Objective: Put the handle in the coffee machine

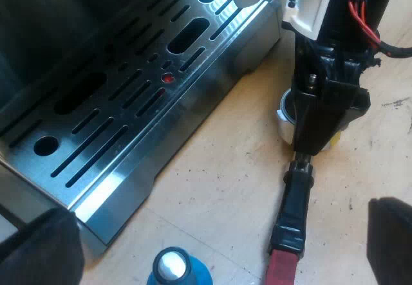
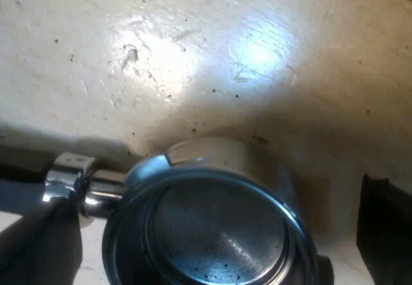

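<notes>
The metal holder [image 2: 219,233] rests with its basket facing up on a white stand [image 2: 212,150] on the table. My right gripper [image 2: 212,211] hangs just over it, open, with one finger beside the chrome neck [image 2: 71,175] and the other standing off the basket's rim. From the left wrist view, the right gripper [image 1: 315,130] covers the basket, and the holder's dark handle [image 1: 295,201] runs out from under it to its red end [image 1: 281,269]. My left gripper [image 1: 215,230] is open and holds nothing, above the table beside the espresso machine's drip tray [image 1: 129,98].
A blue tamper [image 1: 172,269] with a silver top stands on the table close to the drip tray's corner and the red handle end. The slotted steel tray has a small red dot [image 1: 168,77]. The light tabletop [image 1: 225,188] is speckled with coffee grounds.
</notes>
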`<state>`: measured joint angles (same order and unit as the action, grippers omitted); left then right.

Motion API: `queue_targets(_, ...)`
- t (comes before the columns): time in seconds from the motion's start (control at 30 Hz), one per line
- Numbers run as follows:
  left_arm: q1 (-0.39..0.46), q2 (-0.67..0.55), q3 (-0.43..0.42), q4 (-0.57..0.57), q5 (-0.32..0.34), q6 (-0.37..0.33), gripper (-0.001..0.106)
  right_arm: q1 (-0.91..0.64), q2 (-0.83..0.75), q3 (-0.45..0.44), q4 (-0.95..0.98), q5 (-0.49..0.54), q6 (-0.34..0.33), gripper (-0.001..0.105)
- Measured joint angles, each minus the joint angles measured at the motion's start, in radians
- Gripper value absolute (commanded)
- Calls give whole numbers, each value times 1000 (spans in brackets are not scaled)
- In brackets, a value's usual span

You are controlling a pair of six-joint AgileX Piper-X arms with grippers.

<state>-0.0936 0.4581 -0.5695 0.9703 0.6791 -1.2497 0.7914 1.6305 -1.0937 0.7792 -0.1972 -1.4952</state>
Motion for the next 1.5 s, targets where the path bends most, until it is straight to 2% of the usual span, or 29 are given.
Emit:
queue_targets(0.3, 0, 0, 0, 0, 0, 0, 90, 0, 0, 0, 3, -16, -27, 87)
queue_targets(0.33, 0, 0, 0, 0, 0, 0, 90, 0, 0, 0, 3, -16, -29, 84)
queue_targets(0.43, 0, 0, 0, 0, 0, 0, 90, 0, 0, 0, 3, -17, -35, 68)
queue_targets(0.5, 0, 0, 0, 0, 0, 0, 90, 0, 0, 0, 3, -19, -36, 49)
queue_targets(0.53, 0, 0, 0, 0, 0, 0, 90, 0, 0, 0, 3, -19, -36, 46)
queue_targets(0.6, 0, 0, 0, 0, 0, 0, 90, 0, 0, 0, 3, -22, -39, 30)
queue_targets(0.63, 0, 0, 0, 0, 0, 0, 90, 0, 0, 0, 3, -22, -41, 27)
queue_targets(0.7, 0, 0, 0, 0, 0, 0, 90, 0, 0, 0, 3, -22, -41, 12)
queue_targets(0.77, 2, 0, 0, 0, 0, 0, 90, 0, 0, 0, 3, -27, -41, 2)
queue_targets(0.8, 4, 0, 0, 0, 0, 0, 90, 0, 0, 0, 8, -34, -41, 0)
queue_targets(1.17, 19, 0, 0, 0, 11, 0, 90, 0, -11, 6, 37, -44, -41, 0)
queue_targets(1.33, 19, 0, 0, 11, 47, -4, 90, 0, -128, 6, 115, -9, -36, 0)
queue_targets(1.4, 19, 0, 0, 24, 127, 11, 90, 0, -158, 6, 140, -9, -18, 0)
queue_targets(1.47, 19, 0, -8, 28, 180, 36, 90, 0, -178, 6, 154, -9, 4, 0)
queue_targets(1.5, 15, 0, -14, 32, 185, 51, 90, 0, -184, 6, 158, -9, 9, 0)
